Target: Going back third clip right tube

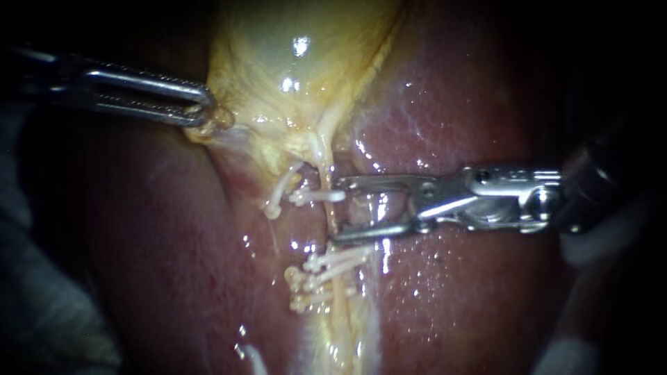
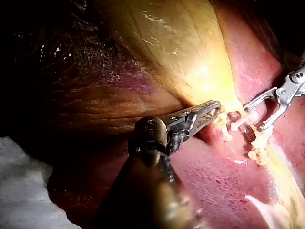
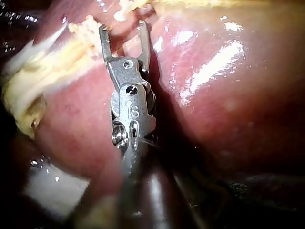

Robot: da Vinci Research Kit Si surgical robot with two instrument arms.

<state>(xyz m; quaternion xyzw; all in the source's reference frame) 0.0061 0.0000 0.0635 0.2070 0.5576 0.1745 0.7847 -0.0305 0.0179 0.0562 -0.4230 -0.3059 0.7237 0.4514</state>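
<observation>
The gallbladder is a pale yellow, glossy, translucent sac that narrows downward to a neck. The liver around it is smooth, wet and dark red, with bright glints and a fine mottled grain. From the neck a thin yellowish tube runs down across the liver into a ragged strip of fatty tissue.

White, slender, bar-shaped plastic clips with knobbed ends sit across this strand. One straight clip lies just beside the upper jaw tip of the right tool, and a curved clip sits just left of it. A tight cluster of clips lies lower down, below the lower jaw. Which of them is the third clip cannot be told.

The right tool is bright metal with a hinged, pinned body. Its two thin jaws stand wide apart and grip nothing, and their tips reach the tube between the upper clips and the lower cluster. In the right wrist view, the same tool forks open against the liver.

The left tool has long, slotted steel jaws. They are closed on a small nub of yellow tissue at the gallbladder's edge. The left wrist view shows this tool against the gallbladder, with a white cloth beside the liver.
</observation>
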